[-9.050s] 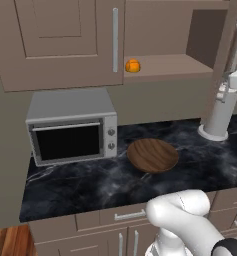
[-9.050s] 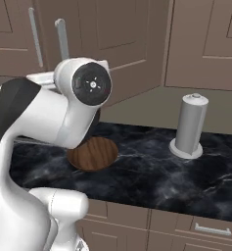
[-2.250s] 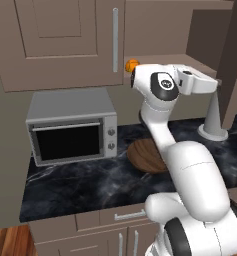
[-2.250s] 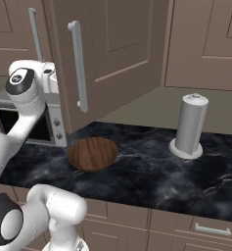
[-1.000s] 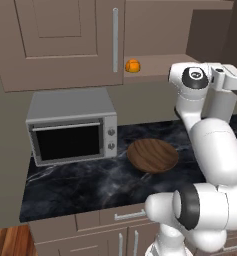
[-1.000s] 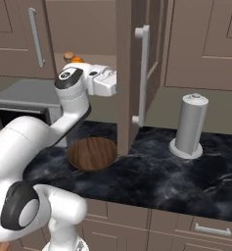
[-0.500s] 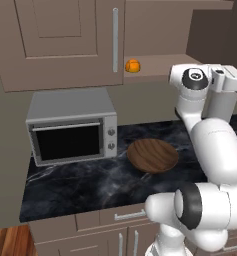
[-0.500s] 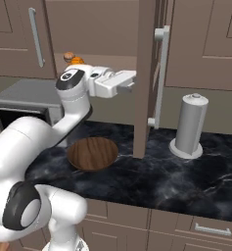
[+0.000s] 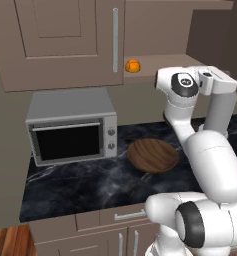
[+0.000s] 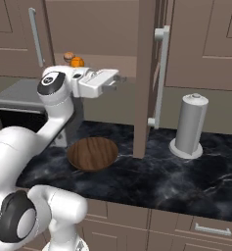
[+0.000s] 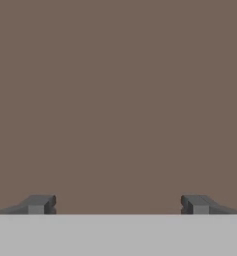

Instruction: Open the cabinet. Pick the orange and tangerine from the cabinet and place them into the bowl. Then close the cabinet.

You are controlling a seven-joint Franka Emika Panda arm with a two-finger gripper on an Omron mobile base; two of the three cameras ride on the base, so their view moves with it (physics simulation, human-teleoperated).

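cabinet (image 10: 147,73): your right door now stands swung out edge-on in the middle of the right base view, just as it did half a second ago. Its silver handle (image 10: 158,78) faces the right of the frame. The left door is still shut, upper left of both base views.

pincer (image 10: 118,80): you've let go of the handle. The jaws went from nearly wide to fully wide over the last second, and the hand view shows both tips far apart with nothing between them, just plain brown panel ahead. It sits just left of the door edge, center-left of the right base view.

fruit: an orange one (image 9: 133,65) sits on the cabinet shelf, upper middle of the left base view. From the right base view there's a second, duller one (image 10: 68,56) just beside it. I can't say which is the tangerine.

bowl (image 9: 152,155): empty on the dark table, lower middle, next to the microwave (image 9: 72,125).

what it means: I'd call the opening step done, so you're clear to reach for the fruit next.
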